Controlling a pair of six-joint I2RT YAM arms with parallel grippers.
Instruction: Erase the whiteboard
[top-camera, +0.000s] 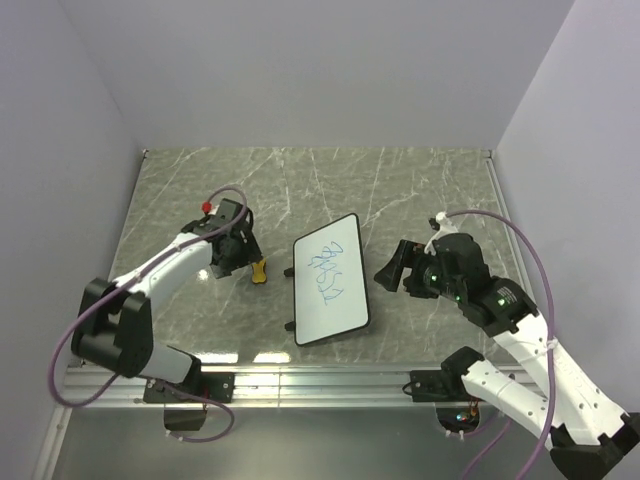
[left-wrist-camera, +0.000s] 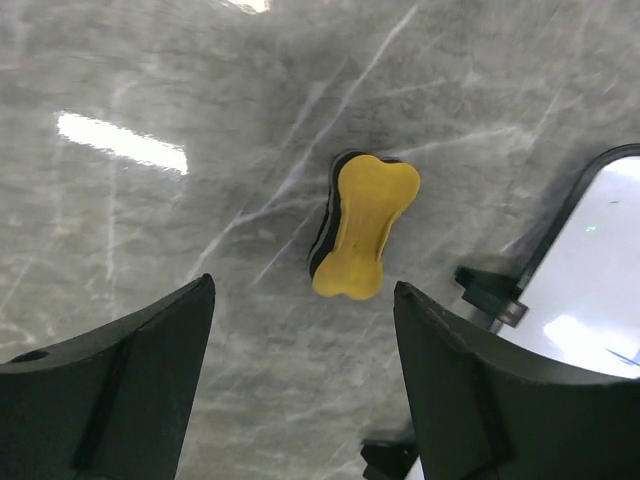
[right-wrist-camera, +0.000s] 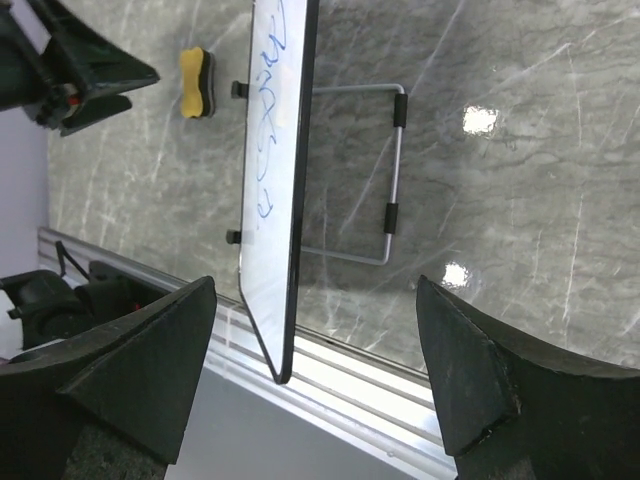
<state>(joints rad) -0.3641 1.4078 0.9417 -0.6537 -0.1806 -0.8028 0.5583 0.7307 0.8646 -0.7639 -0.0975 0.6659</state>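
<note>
Left gripper (top-camera: 234, 254): jaws spread wide with nothing between them, hanging low over the table just left of the eraser. From its wrist camera the eraser sits ahead of the two dark fingers (left-wrist-camera: 130, 380).
Right gripper (top-camera: 394, 271): also wide apart and empty, on the far side of the board and pointing towards it without touching.
Whiteboard (top-camera: 330, 280): mid-table between the two grippers, propped at a tilt rather than lying flat, black tabs on its left edge.
Blue scribble (top-camera: 328, 272): runs down the middle of the board's face.
Eraser (top-camera: 260, 271): yellow, bone-shaped, with a dark layer underneath. It lies on the table near the board's left edge, apart from it.
Wire stand (right-wrist-camera: 396, 160): behind the board.
Table (top-camera: 420, 190): grey marbled top.
</note>
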